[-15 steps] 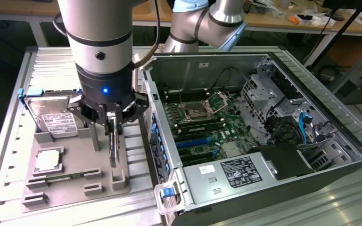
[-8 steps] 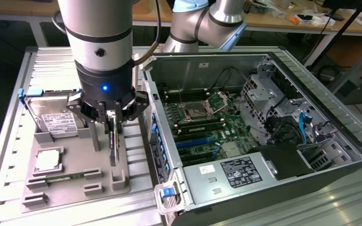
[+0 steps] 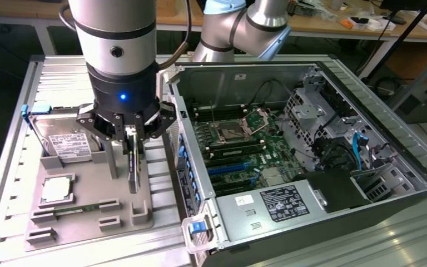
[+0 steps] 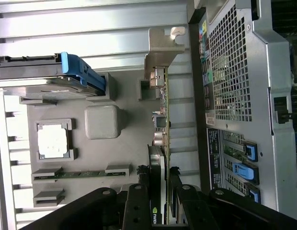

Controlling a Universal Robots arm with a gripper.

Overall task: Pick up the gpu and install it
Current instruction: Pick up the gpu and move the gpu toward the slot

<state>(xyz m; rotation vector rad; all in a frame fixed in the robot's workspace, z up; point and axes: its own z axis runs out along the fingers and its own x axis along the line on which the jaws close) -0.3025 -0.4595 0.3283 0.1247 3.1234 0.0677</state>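
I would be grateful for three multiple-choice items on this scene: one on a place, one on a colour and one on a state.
1. Where is the thin black GPU card with the silver bracket?
A. Seated in the motherboard
B. On edge over the grey plastic tray, outside the open metal computer case
C. Flat on the floor

2. What colour is the small round light on the arm's black wrist?
A. Blue
B. Red
C. Green

3. How does the pincer stand?
A. Wide open, clear of everything
B. Closed on a cable
C. Closed on the card's upper edge

Answers: 1 B, the card stands over the tray, beside the case; 2 A, it glows blue; 3 C, its fingers clasp the card from both sides.
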